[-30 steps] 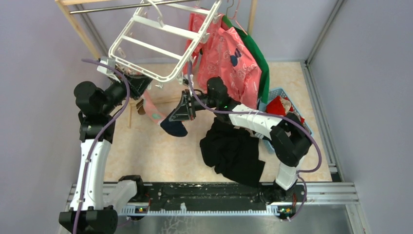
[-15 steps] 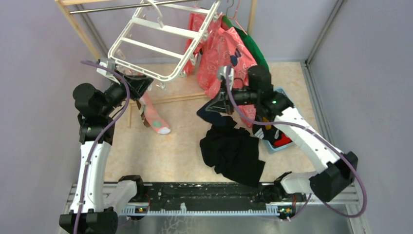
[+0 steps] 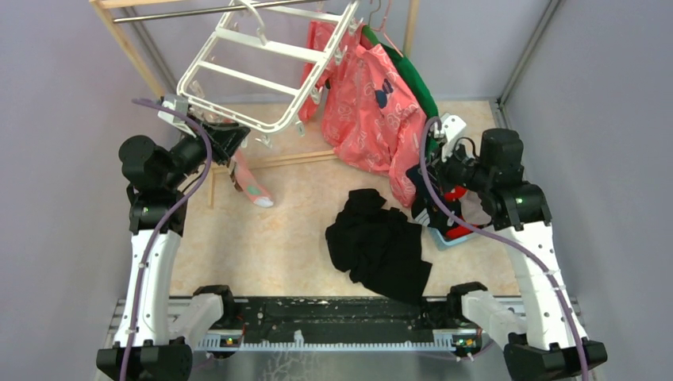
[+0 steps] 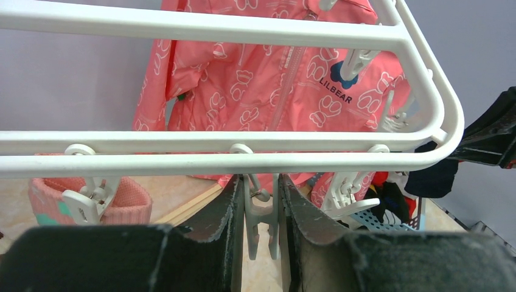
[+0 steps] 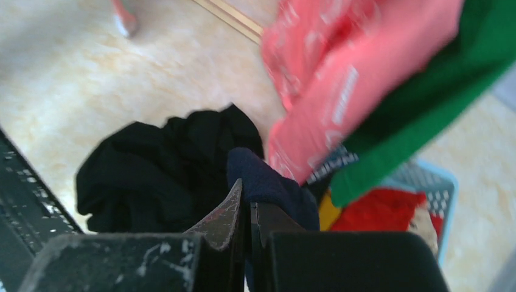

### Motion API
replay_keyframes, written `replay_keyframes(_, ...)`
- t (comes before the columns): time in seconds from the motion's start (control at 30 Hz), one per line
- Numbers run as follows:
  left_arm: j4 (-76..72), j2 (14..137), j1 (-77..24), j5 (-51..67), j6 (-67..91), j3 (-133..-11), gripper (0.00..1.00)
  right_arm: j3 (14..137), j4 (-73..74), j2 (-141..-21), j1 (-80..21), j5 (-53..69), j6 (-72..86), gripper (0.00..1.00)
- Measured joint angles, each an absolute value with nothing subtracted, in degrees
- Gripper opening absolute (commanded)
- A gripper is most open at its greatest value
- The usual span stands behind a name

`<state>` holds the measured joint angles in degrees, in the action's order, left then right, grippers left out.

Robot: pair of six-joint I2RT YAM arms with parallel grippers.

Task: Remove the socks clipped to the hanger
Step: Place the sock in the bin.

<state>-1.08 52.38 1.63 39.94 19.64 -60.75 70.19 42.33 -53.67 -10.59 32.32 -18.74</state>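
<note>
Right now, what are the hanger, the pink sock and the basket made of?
Hanger: likely moulded plastic, white, smooth with a slight sheen on rounded bars.
Pink sock: knit fabric, matte; ribbed cuff shows.
Basket: probably plastic, light blue, lattice walls; blurred, so finish unclear.

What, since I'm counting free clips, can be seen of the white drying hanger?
The hanger is a white plastic rectangular frame with crossbars and small dangling clips, tilted, its hook over the rail. The left gripper pinches one near-edge clip between its fingers; a pink sock hangs from the next clip.
</note>
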Motion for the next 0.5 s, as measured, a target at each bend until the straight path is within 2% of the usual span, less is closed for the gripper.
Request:
replay_keyframes(0.33, -0.8, 52.3, 1.7, 39.9, 18.6, -60.8, 0.21, 67.8, 49.3, -57.5, 2.7, 22.8, -23.2, 0.00)
replay_keyframes(0.5, -0.9, 51.7, 1.8, 39.9, 18.3, -60.7, 0.21, 67.0, 50.3, -62.3, 4.8, 21.0, -25.6, 0.00)
